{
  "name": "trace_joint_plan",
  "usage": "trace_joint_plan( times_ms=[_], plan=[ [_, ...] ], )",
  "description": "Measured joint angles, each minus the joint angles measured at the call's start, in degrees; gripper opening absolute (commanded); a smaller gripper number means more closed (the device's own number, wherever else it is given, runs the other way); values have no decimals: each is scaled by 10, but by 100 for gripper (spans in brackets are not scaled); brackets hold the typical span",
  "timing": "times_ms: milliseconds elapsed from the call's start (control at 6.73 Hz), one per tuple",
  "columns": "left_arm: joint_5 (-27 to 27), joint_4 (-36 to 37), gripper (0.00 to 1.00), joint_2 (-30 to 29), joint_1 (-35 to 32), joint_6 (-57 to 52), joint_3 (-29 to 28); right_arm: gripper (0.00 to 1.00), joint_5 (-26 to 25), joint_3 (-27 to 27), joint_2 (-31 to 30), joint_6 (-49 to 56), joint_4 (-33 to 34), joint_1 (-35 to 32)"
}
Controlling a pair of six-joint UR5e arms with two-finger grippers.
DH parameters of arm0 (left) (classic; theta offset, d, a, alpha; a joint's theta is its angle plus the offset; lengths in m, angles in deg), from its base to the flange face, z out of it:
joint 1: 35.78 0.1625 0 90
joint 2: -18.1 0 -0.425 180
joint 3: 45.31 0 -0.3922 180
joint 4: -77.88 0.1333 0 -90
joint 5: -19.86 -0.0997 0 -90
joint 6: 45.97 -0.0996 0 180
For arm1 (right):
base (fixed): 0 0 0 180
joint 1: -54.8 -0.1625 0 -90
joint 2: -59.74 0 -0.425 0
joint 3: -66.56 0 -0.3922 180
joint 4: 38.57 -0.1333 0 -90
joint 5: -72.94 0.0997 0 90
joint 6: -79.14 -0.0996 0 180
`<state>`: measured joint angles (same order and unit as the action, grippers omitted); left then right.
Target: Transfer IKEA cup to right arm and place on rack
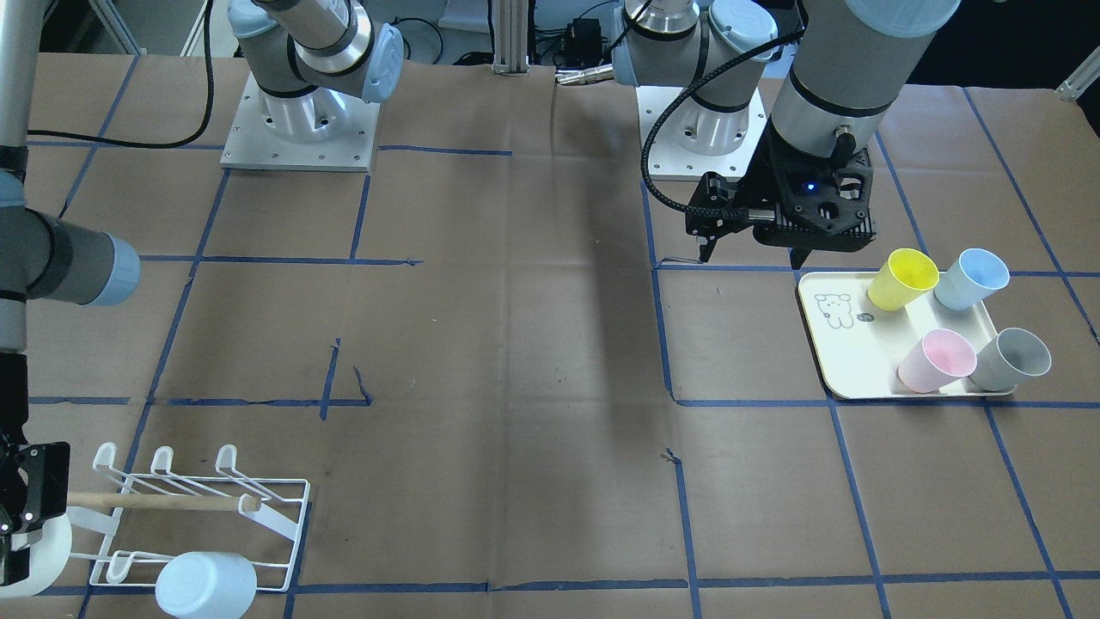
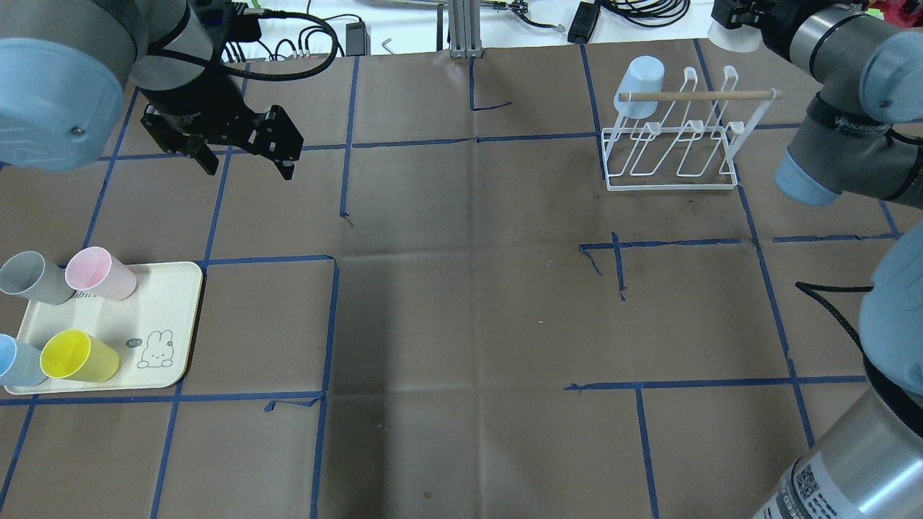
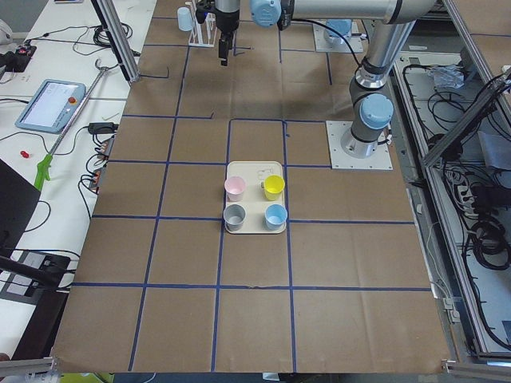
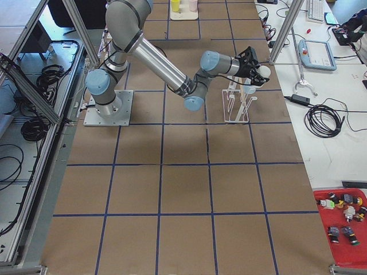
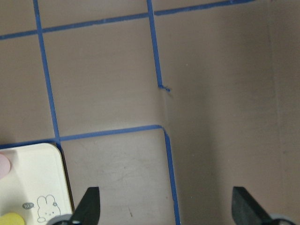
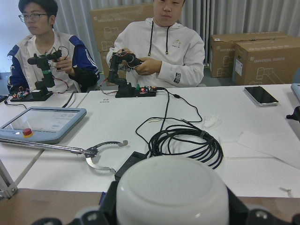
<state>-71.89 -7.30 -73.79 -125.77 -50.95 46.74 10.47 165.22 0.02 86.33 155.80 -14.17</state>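
The brown paper-covered table (image 2: 461, 303) filled the overhead view. The right arm (image 2: 844, 144) reached from the right edge to the upper right corner. The left arm (image 2: 65, 79) hung at the upper left. Its left gripper (image 2: 249, 169) hovered over bare paper with its jaws wide apart and nothing between them, well apart from the handling. The cream tray (image 2: 173, 288) lay at the lower left with four spare cups (image 2: 101, 274) on it, too far from the rack to matter. The white wire rack (image 2: 670, 187) stood at the upper right, with its wooden bar (image 2: 696, 95) running across the top. A pale-blue cup (image 2: 640, 85) hung at its left end. The right gripper (image 1: 26, 529) was clamped on the white cup (image 6: 171, 192), which it held just beside the rack's far end, at the lower left of the front view. The hand-over looked finished, so hanging the cup seemed to be the step in hand. Doing that well probably meant turning the mouth toward a free prong and approaching from the open side. The cup should be let go only once it was seated. The bar was the likeliest thing to catch the rim or a finger, and the light rack could have shifted if it was nudged.
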Motion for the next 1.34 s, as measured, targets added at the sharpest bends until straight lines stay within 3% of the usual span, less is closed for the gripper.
trace_joint_plan(
  times_ms=[446,1337],
  plan=[
    [3,20,100,13,2,11,16,28,42,-28,50,44,5,27],
    [20,21,100,17,4,9,12,27,49,17,53,60,31,30]
  ],
)
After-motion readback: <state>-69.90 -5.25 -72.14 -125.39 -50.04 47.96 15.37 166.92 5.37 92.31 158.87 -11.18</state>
